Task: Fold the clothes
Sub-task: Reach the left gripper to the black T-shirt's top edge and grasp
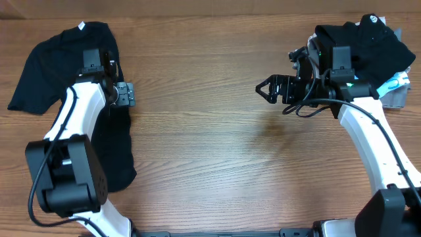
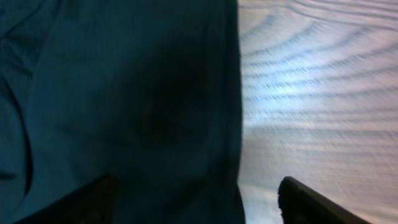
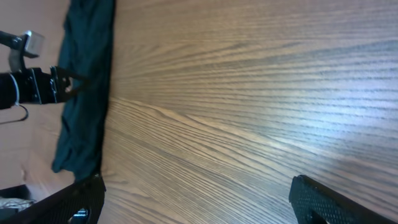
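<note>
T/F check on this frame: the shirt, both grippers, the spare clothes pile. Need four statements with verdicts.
1. The black T-shirt lies on the left side of the table. True.
2. The right gripper is clamped on the shirt. False: it is open over bare wood, with nothing between its fingers.
3. The left gripper has its jaws apart, astride the shirt's edge. True.
4. The pile of other clothes sits at the bottom left of the table. False: it is at the top right of the overhead view.
</note>
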